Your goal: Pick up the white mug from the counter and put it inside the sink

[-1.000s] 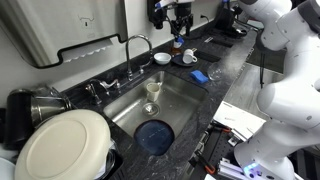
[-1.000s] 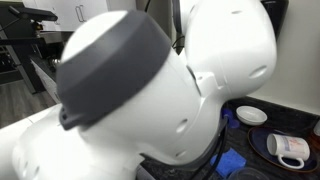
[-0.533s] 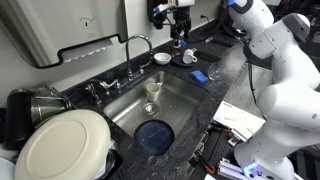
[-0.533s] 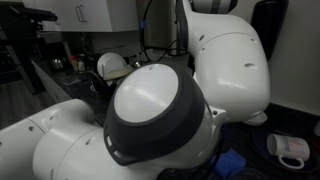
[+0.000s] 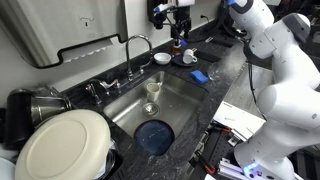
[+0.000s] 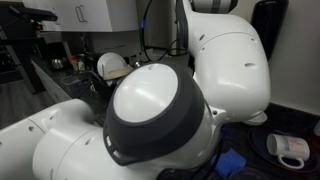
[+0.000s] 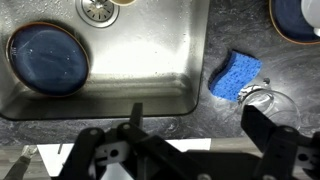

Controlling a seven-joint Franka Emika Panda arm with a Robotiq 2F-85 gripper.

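Note:
The white mug rests on a dark saucer on the black counter, to the right of the sink. It also shows at the lower right in an exterior view. The mug is at the top right corner of the wrist view. My gripper is open and empty, high above the counter's front strip between the sink and the sponge. Both fingers stand far apart. The gripper itself is seen at the top middle of one exterior view; the arm reaches up past the top edge.
A blue sponge and a clear glass object lie on the counter. The sink holds a blue plate and a cream cup. A white bowl, the faucet, a cream plate and papers are around.
Since a second ago the gripper has moved only slightly. Over the last half second nothing has moved.

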